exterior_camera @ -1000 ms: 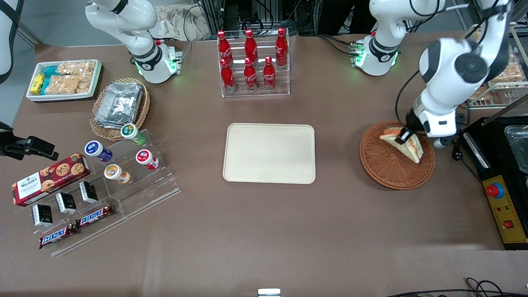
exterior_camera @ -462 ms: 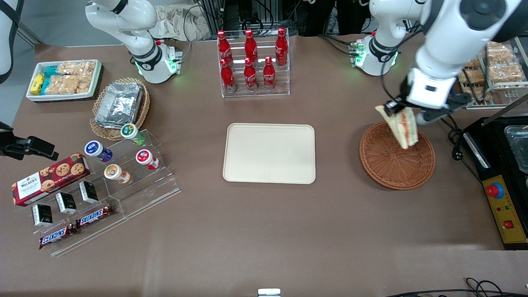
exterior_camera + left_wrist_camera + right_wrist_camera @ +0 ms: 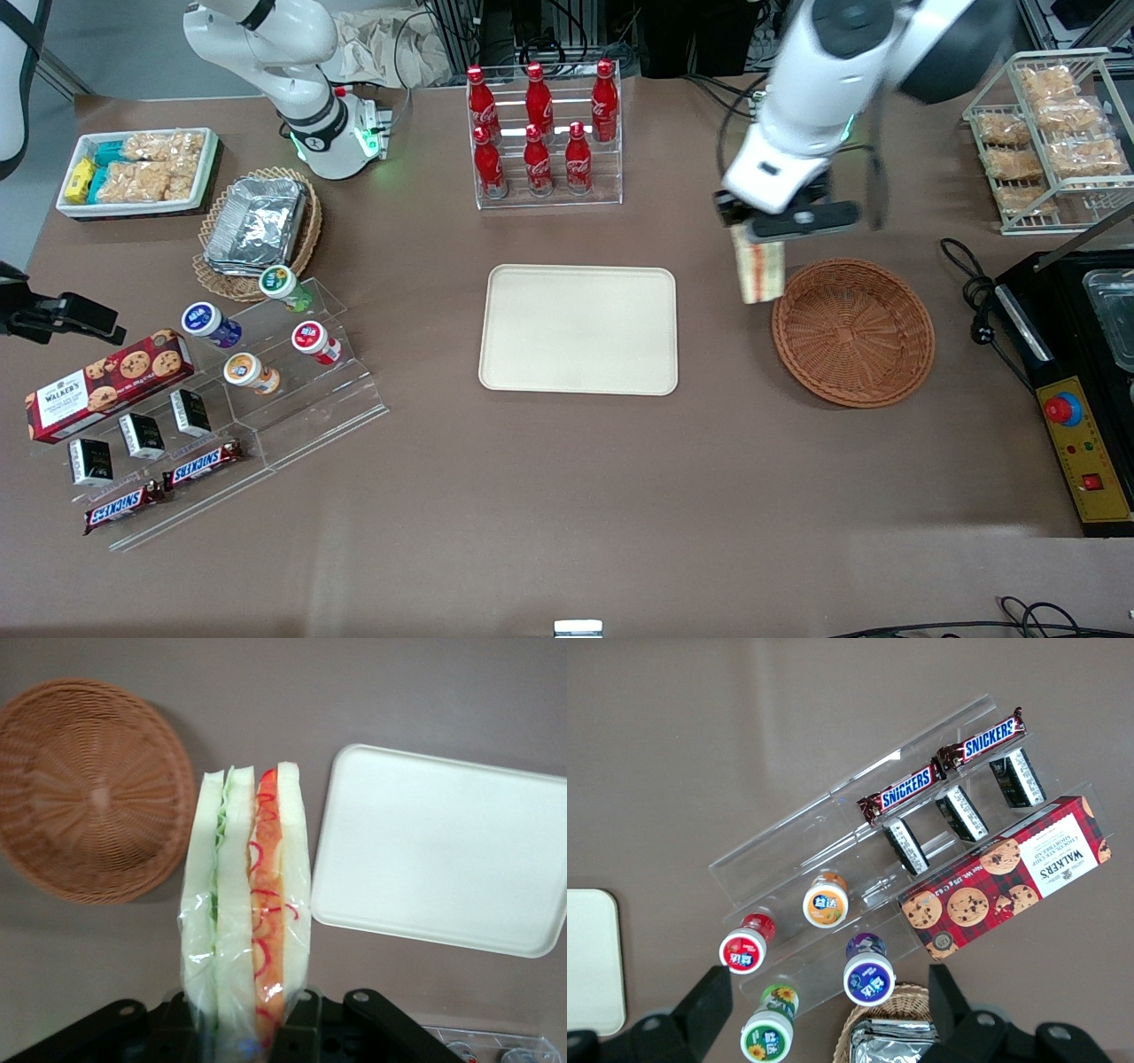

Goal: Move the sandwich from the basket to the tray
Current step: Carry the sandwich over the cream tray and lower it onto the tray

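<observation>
My left gripper [image 3: 753,232] is shut on the sandwich [image 3: 760,270], a plastic-wrapped wedge of white bread with orange-red and pale filling, and holds it in the air. It hangs over bare table between the reddish-brown wicker basket [image 3: 852,331] and the cream tray [image 3: 578,329], close to the basket's rim. In the left wrist view the sandwich [image 3: 248,904] stands between the black fingers [image 3: 306,1028], with the basket [image 3: 89,788] and the tray [image 3: 443,850] on either side of it. The basket holds nothing. The tray holds nothing.
A rack of red cola bottles [image 3: 542,133] stands farther from the front camera than the tray. A black machine [image 3: 1076,372] and a wire rack of snacks [image 3: 1050,133] stand at the working arm's end. An acrylic stand with cups and chocolate bars [image 3: 239,390] lies toward the parked arm's end.
The gripper has lifted the sandwich out of the basket and carried it sideways off the basket's rim toward the tray. The basket now holds nothing.
</observation>
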